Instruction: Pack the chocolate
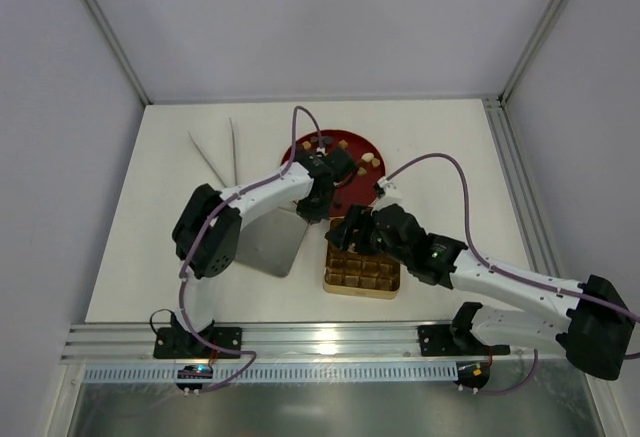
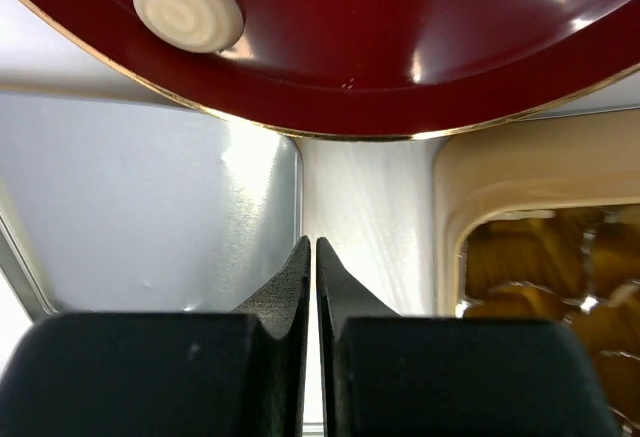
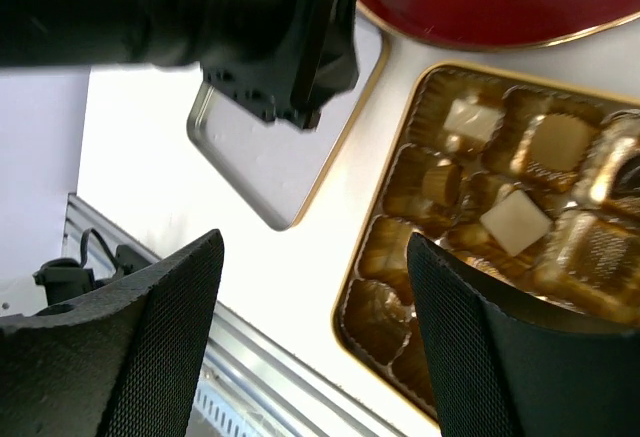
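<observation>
Bearing everything is one white bench (image 1: 450, 157), two arms bolted at its near edge. On it lie one flat silver lid (image 1: 275, 247), one round red plate (image 1: 360, 140), one square gold tin (image 1: 362, 275) and two pale sticks (image 1: 208, 154). The left tool (image 2: 309, 249) hangs over the bare strip between lid and tin, just short of the plate's rim, fingers pressed together on nothing. The right tool (image 3: 315, 327) hovers above the tin's far left corner, fingers spread wide, empty. The chocolate (image 1: 372, 159) is split: about six small pieces show on the plate, and the right wrist view shows two cream squares and two caramel pieces in the tin's cells. The left arm covers the plate's near part and the right arm the tin's far rows, so no full count is possible. The bench is plain and matt; pale walls close three sides, and a metal rail (image 1: 330, 342) runs along the near edge.
</observation>
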Available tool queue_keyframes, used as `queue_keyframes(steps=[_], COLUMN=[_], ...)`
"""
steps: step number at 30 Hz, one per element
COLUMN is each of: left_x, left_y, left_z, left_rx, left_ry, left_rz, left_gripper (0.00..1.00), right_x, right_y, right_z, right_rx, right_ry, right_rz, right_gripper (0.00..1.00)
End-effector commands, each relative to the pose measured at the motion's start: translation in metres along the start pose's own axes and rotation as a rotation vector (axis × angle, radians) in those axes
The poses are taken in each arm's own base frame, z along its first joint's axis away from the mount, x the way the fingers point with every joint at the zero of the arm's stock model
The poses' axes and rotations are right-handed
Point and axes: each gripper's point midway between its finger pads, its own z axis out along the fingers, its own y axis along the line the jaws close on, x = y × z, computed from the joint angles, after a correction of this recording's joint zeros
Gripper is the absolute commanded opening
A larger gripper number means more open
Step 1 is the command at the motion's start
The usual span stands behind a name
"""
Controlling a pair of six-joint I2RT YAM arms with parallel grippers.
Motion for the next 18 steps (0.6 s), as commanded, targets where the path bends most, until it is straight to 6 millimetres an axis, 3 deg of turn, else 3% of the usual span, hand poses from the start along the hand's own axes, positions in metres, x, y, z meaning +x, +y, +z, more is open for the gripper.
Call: queue_keyframes(steps=[1,6,8,10,11,12,15,18], left_x=[-0.008,-0.012,-0.003,-0.001,0.001,0.008,-0.007,-0.011], left_y=[0.0,0.001,0.011,0.027,0.03,0.04,0.079,0.12], left_z=[-0.018,-0.023,-0.021,-0.016,-0.016,-0.015,-0.014,-0.012], left_rx=[0.052,0.073,0.04,0.02,0.043,0.046,0.022,-0.045], left_ry=[0.017,0.03,0.043,0.041,0.042,0.048,-0.002,-0.013], left_rz=[-0.041,-0.04,-0.01,-0.036,-0.056,-0.077,-0.18,-0.241], left_gripper=[0.0,0.0,0.01,0.09,0.21,0.28,0.39,0.4], right_x=[0.0,0.017,0.015,0.016,0.015,0.014,0.015,0.019], right_y=[0.024,0.026,0.03,0.03,0.031,0.031,0.032,0.033], right_z=[0.007,0.024,0.025,0.024,0.024,0.023,0.022,0.025], right_rx=[-0.086,-0.092,-0.099,-0.092,-0.093,-0.094,-0.095,-0.091], right_ry=[-0.021,0.013,0.007,0.011,0.007,0.005,0.013,0.043], right_rz=[0.055,0.076,0.071,0.054,0.05,0.045,0.026,0.002], right_gripper=[0.75,0.74,0.74,0.74,0.74,0.74,0.74,0.74])
